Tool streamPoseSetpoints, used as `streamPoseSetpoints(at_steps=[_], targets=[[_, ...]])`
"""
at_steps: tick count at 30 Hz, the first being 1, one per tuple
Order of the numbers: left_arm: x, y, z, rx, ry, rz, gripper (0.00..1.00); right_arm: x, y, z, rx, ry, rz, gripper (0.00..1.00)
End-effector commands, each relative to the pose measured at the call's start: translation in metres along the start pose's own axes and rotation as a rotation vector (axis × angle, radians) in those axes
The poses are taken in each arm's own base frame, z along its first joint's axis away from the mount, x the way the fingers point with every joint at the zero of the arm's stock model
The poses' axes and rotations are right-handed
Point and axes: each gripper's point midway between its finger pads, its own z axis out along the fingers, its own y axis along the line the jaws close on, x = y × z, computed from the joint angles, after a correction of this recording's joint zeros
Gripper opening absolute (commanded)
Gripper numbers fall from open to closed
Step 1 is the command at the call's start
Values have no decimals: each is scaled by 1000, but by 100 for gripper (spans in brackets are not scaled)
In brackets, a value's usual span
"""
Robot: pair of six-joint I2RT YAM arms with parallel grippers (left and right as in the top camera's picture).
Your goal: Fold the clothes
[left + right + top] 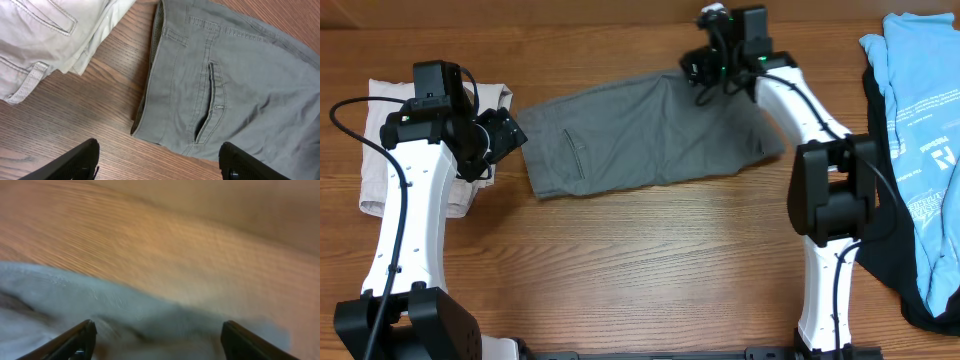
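flanking grey shorts [640, 135], beige pr [372, 190], blue shirt [920, 130]

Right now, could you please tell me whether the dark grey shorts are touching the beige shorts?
Apart. The left wrist view shows a strip of bare table wood running between the waistband edge of the grey shorts and the beige shorts.

The right wrist view is smeared throughout: the dark grey shorts [75, 305] beneath the right claw [159, 342] show no seam or clear edge, and the surface [175, 240] beyond it is only streaks. The bottom edge cuts that claw off. From overhead, its wrist camera [750, 25] hides the claw and the shorts' corner below it. Ahead-left of the left claw [157, 165], the beige shorts [45, 35] run out of frame.
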Motion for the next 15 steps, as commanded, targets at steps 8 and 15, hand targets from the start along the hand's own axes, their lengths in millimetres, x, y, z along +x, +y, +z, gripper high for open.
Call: streamPoseSetpoints(at_steps=[8, 15], targets=[[-2, -10, -2, 12, -29, 80, 78, 6, 11, -24, -60, 68, 234, 42], [10, -44, 25, 36, -10, 222, 70, 25, 6, 4, -74, 88, 242, 42]])
